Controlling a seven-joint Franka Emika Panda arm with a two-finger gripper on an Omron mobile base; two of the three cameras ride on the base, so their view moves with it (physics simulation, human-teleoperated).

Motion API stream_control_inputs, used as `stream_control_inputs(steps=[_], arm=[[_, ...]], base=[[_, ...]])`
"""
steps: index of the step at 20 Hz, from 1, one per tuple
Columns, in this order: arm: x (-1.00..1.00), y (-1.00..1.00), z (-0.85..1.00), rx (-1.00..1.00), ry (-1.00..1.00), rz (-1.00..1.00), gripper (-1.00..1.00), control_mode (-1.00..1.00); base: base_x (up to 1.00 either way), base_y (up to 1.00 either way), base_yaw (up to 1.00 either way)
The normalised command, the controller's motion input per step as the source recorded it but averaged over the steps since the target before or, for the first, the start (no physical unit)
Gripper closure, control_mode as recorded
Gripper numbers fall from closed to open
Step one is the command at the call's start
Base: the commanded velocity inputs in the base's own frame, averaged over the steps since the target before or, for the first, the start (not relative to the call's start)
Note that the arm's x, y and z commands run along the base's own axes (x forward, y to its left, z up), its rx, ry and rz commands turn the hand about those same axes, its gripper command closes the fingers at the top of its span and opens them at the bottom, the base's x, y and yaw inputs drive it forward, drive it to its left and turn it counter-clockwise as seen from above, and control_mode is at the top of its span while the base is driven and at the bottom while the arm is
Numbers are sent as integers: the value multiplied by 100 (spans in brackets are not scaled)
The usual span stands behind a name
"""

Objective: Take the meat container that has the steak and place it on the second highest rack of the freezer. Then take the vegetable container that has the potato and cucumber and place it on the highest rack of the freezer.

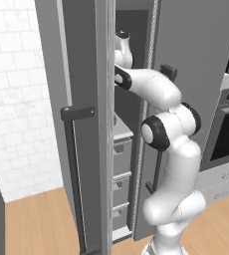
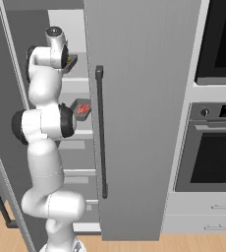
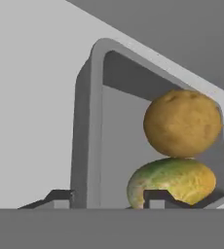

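Inside the freezer (image 2: 134, 123), parted gripper (image 3: 106, 197) jaws straddle the container wall (image 3: 87, 146); cucumber (image 3: 172, 182) lies crosswise under potato (image 3: 182, 122)

Potato (image 3: 182, 122) touching cucumber (image 3: 175, 182) inside grey container (image 3: 87, 141), tool (image 3: 109, 198) tips straddling its wall

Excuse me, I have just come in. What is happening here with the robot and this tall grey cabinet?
The white arm reaches into the open freezer at the height of the highest rack. The gripper straddles the wall of the vegetable container, which holds the potato and the cucumber. The jaws look parted. On the rack below, the meat container with the steak already sits.
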Motion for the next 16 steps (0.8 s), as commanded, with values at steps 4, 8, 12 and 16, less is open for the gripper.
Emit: stream_control_inputs(steps=[4,8,12,16], arm=[[-41,-37,-11,29,-60,0,-100,-100],[-97,-76,-19,35,-59,-2,-100,-100],[-100,-87,0,17,-47,-7,-100,-100],[-100,-66,0,0,-42,-13,-100,-100]], base=[[0,0,0],[0,0,0],[0,0,0],[0,0,0]])
